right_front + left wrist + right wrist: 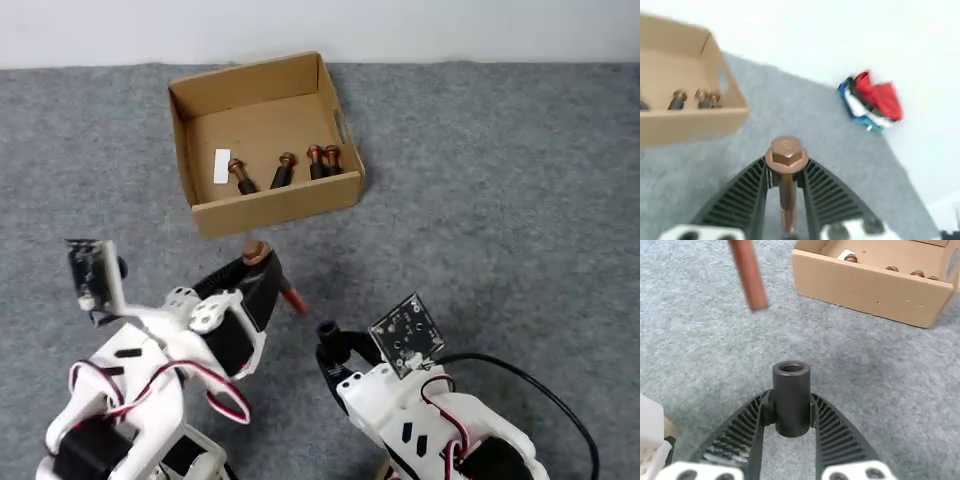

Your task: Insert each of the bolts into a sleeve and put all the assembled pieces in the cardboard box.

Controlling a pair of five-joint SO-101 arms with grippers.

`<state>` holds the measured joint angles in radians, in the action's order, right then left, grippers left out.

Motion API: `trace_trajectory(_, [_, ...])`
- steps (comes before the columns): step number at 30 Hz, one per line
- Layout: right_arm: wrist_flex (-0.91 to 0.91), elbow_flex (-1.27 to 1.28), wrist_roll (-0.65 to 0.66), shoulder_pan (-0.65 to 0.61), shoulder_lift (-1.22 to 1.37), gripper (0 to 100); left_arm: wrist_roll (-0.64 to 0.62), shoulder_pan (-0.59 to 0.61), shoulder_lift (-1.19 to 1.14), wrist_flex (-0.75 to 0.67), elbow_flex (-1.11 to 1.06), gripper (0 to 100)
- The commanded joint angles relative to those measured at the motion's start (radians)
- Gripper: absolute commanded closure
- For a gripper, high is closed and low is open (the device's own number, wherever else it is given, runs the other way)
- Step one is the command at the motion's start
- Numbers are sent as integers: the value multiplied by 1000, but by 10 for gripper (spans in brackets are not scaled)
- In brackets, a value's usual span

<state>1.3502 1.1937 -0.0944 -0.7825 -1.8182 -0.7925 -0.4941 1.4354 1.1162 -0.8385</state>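
Copper-coloured, the seemingly last bolt point(785, 150) is pinched in the left gripper point(786, 172), apart from the black sleeve point(791, 385) clamped upright in the right gripper point(791, 410), still unjoined, while four assembled pieces point(283, 170) already lie in the cardboard box point(275, 205).

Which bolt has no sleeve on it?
The bolt in the left end effector, outside the box: its copper shank is bare, while the four others lie in the box, each in a dark sleeve.
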Motion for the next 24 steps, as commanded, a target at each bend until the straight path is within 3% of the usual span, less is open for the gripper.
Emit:
trace_trajectory(1, [-39, -8, 29, -7, 12, 991, 11, -5, 38, -54, -28, 996])
trace_trajectory(16, [-44, -8, 31, -51, 12, 991, 35, -97, 43, -94, -153, 996])
trace_trajectory(24, [-44, -5, 31, -50, 10, 991, 55, -100, 43, 5, -143, 996])
